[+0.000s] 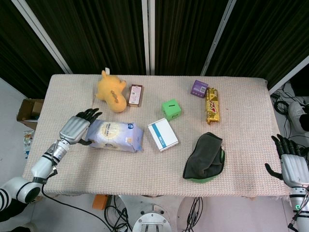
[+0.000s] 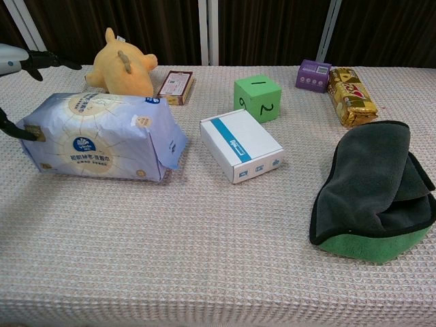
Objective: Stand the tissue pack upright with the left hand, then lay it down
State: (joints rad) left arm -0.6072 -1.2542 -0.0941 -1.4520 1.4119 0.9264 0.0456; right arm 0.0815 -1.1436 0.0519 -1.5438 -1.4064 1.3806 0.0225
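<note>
We see the left robot hand [image 1: 76, 128] at the left end of the tissue pack [image 1: 116, 136], fingers spread over the end and thumb at the near side; firm grip or just contact, we can't tell. Pack lies flat on the bench [image 1: 145, 179], front-left. Right robot hand [image 1: 291, 163] is off the bench's right edge, fingers apart, holding nothing. White box to the right of the pack. Farther back: green cube [image 1: 171, 109], yellow plush toy [image 1: 112, 91].
</note>
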